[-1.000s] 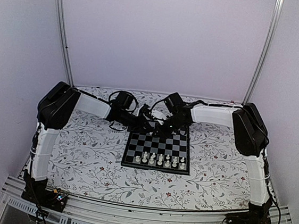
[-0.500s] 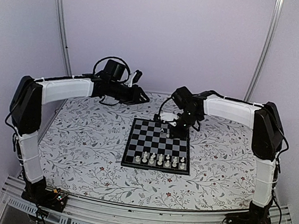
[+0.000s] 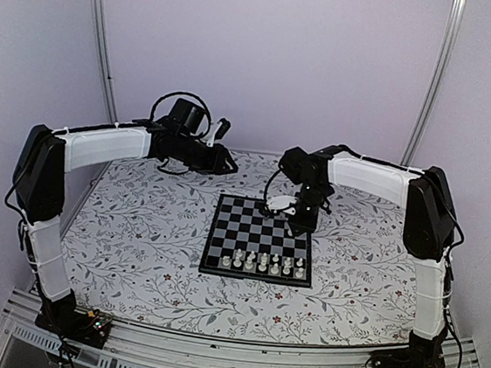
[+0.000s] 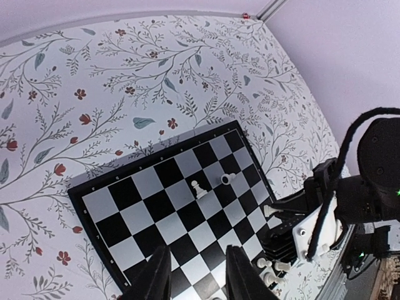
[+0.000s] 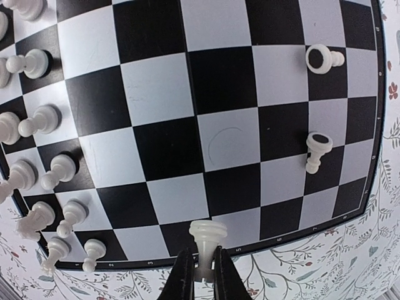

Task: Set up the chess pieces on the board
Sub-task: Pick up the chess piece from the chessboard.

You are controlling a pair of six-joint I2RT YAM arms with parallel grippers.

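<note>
The right gripper (image 5: 201,265) was clamped on a cream piece (image 5: 207,232) near the far right corner of the board (image 5: 231,140), the stem hidden between its fingers. The left gripper (image 4: 195,278) hung parted with nothing between, its fingertips in plain view. It had drawn back from the right one since a second ago. On the checks two pieces (image 5: 317,150) lay toppled, and a row of pieces (image 5: 39,122) stood along the near side.
</note>
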